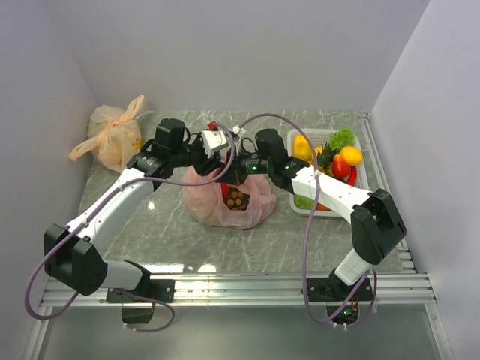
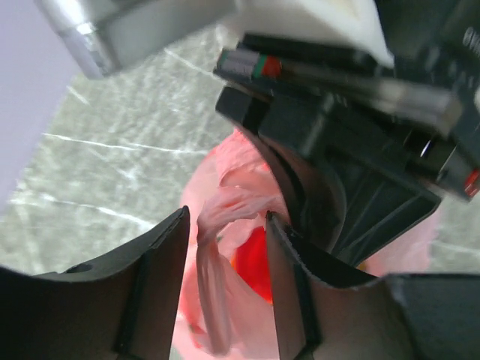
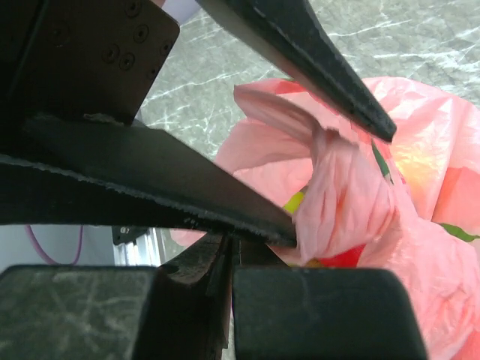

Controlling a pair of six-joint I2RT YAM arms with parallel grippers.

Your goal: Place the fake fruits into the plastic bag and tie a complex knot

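The pink plastic bag (image 1: 225, 210) stands mid-table with its mouth up and a brownish fake fruit (image 1: 237, 199) and a red one (image 2: 255, 262) inside. My left gripper (image 1: 219, 159) is open over the bag's top. In the left wrist view a twisted pink handle strip (image 2: 212, 292) runs between its fingers (image 2: 161, 285). My right gripper (image 1: 240, 171) meets it from the right. Its jaws (image 3: 232, 259) are pressed together and the pink film (image 3: 337, 195) reaches their tips. More fake fruits (image 1: 341, 157) lie in the white basket (image 1: 358, 184).
A pale orange knotted bag (image 1: 112, 139) sits at the back left corner. The white basket stands close to the right wall. Both arms cross over the table's middle, with purple cables looping above them. A metal rail runs along the near edge (image 1: 240, 289).
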